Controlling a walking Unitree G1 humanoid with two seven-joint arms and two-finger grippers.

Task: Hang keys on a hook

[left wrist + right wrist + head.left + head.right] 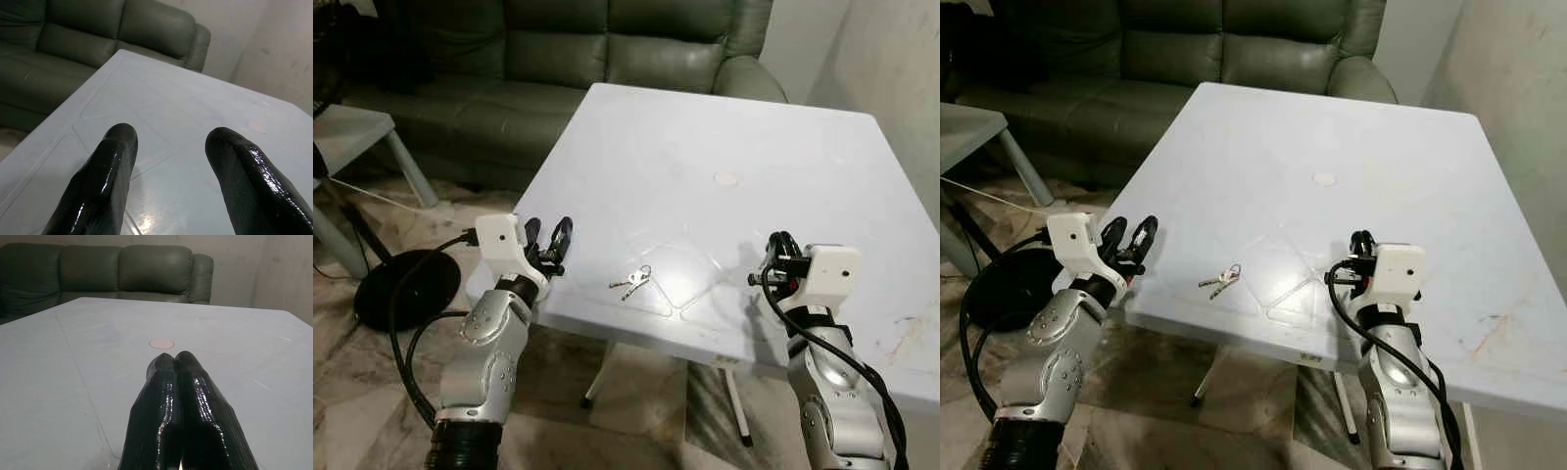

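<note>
Clearly the keys [633, 281] lie flat on the white table [724, 127], close to its near edge, between the two grippers and touched by neither. Being thin, they may skid off that edge if fingertips scrape at them, or slip from a shallow pinch. Their long axis runs slantwise, blades toward the robot's left, ring toward the table's middle. The left gripper [548, 241] is spread at the table's corner; the right gripper [172, 363] is pressed together, empty.
</note>
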